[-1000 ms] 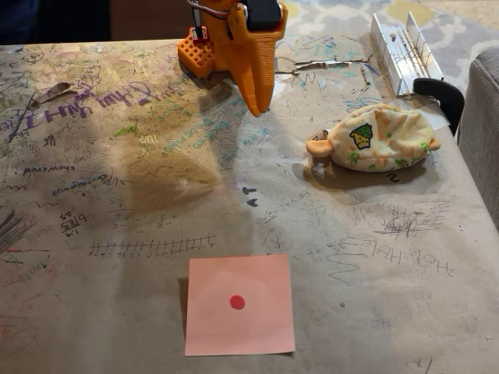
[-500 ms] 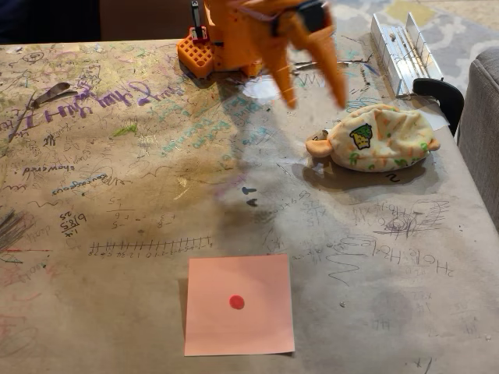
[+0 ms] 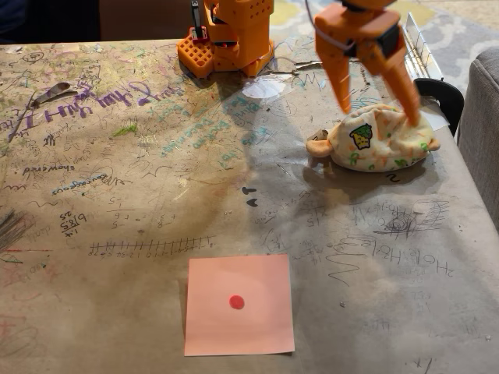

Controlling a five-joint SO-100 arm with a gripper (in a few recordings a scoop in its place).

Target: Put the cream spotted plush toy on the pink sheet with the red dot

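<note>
Scribbled all over with pen and marker, the table (image 3: 117,202) takes up nearly the whole fixed view: purple lettering at far left, a row of tally strokes lower down, and the letters "AT" near the middle. Beyond its far edge a patterned rug shows.

Left of centre at the front edge lies the sheet (image 3: 239,305), a flat salmon-pink square with its red dot (image 3: 236,301) at the middle. It lies flat on the table, well apart from everything else.

At the far edge, above the sheet, stands the orange arm base (image 3: 226,35), with a small white scrap (image 3: 263,87) on the table just in front of it.

Right of that the gripper (image 3: 377,111) hangs point-down over the toy (image 3: 378,139). Its two orange fingers are spread wide and grasp nothing. The left finger (image 3: 340,82) ends just above the toy's upper left edge; the right finger (image 3: 404,93) reaches down to the toy's top right, and whether it touches the plush cannot be told.

The toy rests on the table at the right, far from the sheet: a cream mound with orange and green speckles, a yellow-green patch on its left side and an orange limb poking out to the left.

Behind it lie a metal rail (image 3: 398,47) and a black clamp (image 3: 440,93); a grey sofa arm (image 3: 482,132) stands at the right edge.
</note>
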